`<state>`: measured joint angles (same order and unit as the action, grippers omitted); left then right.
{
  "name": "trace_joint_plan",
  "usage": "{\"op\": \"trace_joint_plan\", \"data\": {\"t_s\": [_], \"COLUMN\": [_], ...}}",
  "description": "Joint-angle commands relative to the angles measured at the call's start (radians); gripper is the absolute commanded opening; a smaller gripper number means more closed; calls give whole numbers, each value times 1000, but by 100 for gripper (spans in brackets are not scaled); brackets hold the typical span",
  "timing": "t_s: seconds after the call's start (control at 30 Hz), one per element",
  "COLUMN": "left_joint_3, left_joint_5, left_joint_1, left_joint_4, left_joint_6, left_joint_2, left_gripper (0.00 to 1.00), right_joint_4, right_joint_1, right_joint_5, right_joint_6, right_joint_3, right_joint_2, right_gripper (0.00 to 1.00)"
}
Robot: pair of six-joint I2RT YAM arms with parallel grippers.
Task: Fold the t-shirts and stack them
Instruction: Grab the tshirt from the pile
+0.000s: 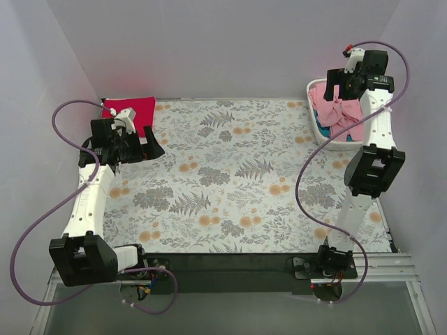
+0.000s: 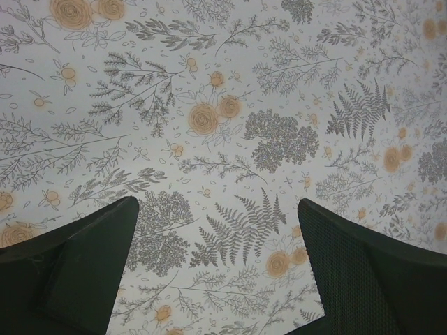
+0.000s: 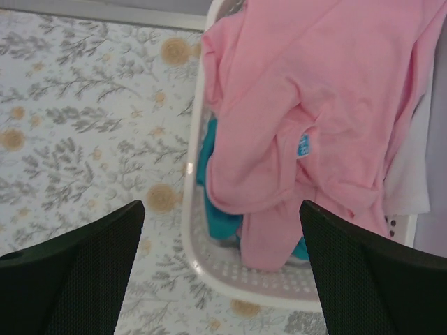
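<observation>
**Left gripper** point(image 1: 149, 147): jaws spread wide with nothing between them. The left wrist view point(image 2: 218, 206) shows only the grey-and-orange floral patterned cloth point(image 2: 209, 84) under the gap. The dark fingers point(image 2: 77, 265) appear clear of the cloth, holding and touching nothing. In the top view this gripper sits at the far left of the table, its fingers pointing toward the middle.

**Right gripper** point(image 1: 334, 86): jaws likewise spread wide and empty. It hangs above the white slatted plastic laundry basket point(image 1: 328, 143) at the far right corner. The right wrist view point(image 3: 222, 206) looks down between the fingers point(image 3: 377, 272) onto the basket's contents; no contact with fabric or rim is visible.

**Task items:**
- The bright red soft fabric t-shirt point(image 1: 140, 108) lies flat at the far left corner of the cloth, just beside the left gripper.
- The light pink soft fabric t-shirt point(image 3: 307, 105) is crumpled on top in the basket, draped toward its near rim.
- The teal soft fabric t-shirt point(image 3: 218, 209) lies under the pink one, showing at the basket's left inner wall and near its near rim.
</observation>
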<state>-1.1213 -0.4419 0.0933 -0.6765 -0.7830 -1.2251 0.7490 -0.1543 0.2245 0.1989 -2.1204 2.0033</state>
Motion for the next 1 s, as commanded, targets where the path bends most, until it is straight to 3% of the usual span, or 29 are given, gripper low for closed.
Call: {"op": "trace_joint_plan", "data": {"t_s": [0.0, 0.07, 0.23, 0.43, 0.6, 0.67, 0.7, 0.77, 0.8, 0.87, 0.9, 0.97], "left_joint_3": [-51, -49, -40, -49, -54, -52, -52, -52, -52, -57, -58, -61], "left_joint_5": [-21, -26, -31, -20, -20, -20, -23, -23, -27, -38, -47, -57], "left_joint_1": [-3, -4, -3, -3, -3, -3, -3, -3, -3, -3, -3, -3], "left_joint_4": [-46, -54, -70, -86, -89, -90, -92, -95, -95, -98, -98, -101], "left_joint_6": [-4, -5, 7, 16, 11, 13, 16, 16, 16, 14, 14, 14], "left_joint_2": [-1, -8, -10, -28, -42, -42, -42, -42, -43, -43, -42, -39], "left_gripper": [98, 98, 98, 98, 98, 98, 98, 98, 98, 98, 98, 98], "right_joint_4": [-17, -77, -353, -370, -372, -372, -372, -370, -369, -367, -364, -366], "right_joint_1": [-10, -14, -65, -83, -93, -93, -96, -94, -97, -97, -97, -97], "right_joint_5": [-77, -143, -159, -136, -143, -131, -125, -97, -85, -61, -51, -37], "right_joint_6": [10, 10, -62, -27, 4, 13, 16, 16, 13, -7, -15, -36], "right_joint_3": [-192, -237, -73, -79, -73, -73, -70, -50, -40, -6, 3, 34], "right_joint_2": [155, 224, 241, 348, 403, 402, 394, 358, 338, 274, 246, 165], "right_gripper": [98, 98, 98, 98, 92, 76, 59, 45, 30, 17, 3, 1]}}
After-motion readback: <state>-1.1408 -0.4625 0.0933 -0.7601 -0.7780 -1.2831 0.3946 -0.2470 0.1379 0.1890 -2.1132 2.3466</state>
